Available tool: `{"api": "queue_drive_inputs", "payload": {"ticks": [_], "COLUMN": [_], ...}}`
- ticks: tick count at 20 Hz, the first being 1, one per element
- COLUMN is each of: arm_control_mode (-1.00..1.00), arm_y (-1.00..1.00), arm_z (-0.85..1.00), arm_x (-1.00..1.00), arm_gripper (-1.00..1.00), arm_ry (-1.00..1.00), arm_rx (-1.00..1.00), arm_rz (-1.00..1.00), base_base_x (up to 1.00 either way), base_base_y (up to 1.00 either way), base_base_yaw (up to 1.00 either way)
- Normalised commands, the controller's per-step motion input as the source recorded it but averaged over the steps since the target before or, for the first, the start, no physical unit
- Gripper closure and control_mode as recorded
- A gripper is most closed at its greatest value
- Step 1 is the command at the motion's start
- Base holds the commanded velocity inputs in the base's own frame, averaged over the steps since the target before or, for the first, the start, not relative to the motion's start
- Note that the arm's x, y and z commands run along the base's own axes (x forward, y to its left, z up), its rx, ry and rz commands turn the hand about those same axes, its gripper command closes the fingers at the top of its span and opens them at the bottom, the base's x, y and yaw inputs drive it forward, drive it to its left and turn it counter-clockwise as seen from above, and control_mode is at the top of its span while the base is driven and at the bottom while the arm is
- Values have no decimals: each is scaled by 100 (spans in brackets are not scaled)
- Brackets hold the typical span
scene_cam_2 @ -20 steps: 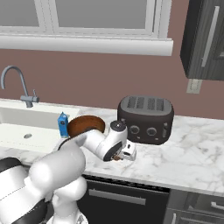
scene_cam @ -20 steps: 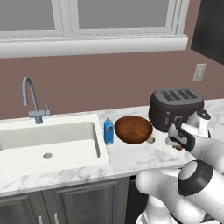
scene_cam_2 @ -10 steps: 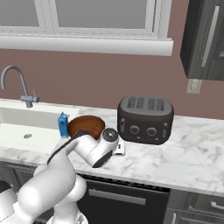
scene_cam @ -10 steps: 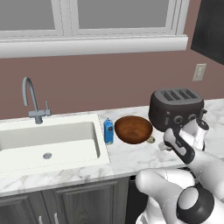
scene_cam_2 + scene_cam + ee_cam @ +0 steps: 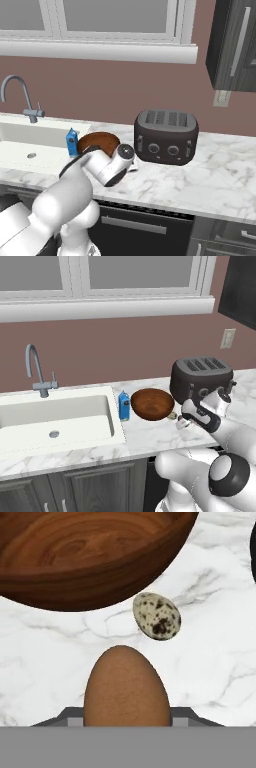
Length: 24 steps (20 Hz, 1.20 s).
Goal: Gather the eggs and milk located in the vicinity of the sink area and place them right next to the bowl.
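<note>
Here, end effector (image 5: 125, 724) clamped on brown egg (image 5: 125, 687), speckled egg (image 5: 156, 616) just beyond, beside bowl (image 5: 90, 557).

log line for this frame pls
gripper: shut on brown egg, above counter | speckled egg: on counter beside bowl | milk: left of bowl

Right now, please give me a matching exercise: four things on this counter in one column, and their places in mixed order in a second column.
Things:
1. reddish-brown oval egg
2. pale speckled egg
3. small blue milk carton
4. black four-slot toaster

Places:
A. between the white sink basin and the round wooden bowl
B. on the marble right beside the bowl's rim
C. to the right of the bowl, near the wall
D. held in the jaws

Pairs: 1-D, 2-B, 3-A, 4-C
</note>
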Motion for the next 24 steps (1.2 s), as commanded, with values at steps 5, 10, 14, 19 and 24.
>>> {"api": "queue_drive_inputs", "payload": {"ticks": [5,10,14,19,24], "arm_control_mode": [-100,-100,-100,-100,-100], "arm_y": [45,52,29,1,1], "arm_z": [-18,-26,-37,-31,-9], "arm_x": [13,1,0,0,0], "arm_gripper": [100,100,100,100,100], "arm_ry": [0,0,0,0,0], "arm_rx": [0,0,-2,-1,0], "arm_rz": [13,6,0,-5,-5], "base_base_x": [0,0,0,0,0], "base_base_y": [0,0,0,0,0], "base_base_yaw": [0,0,0,0,0]}}
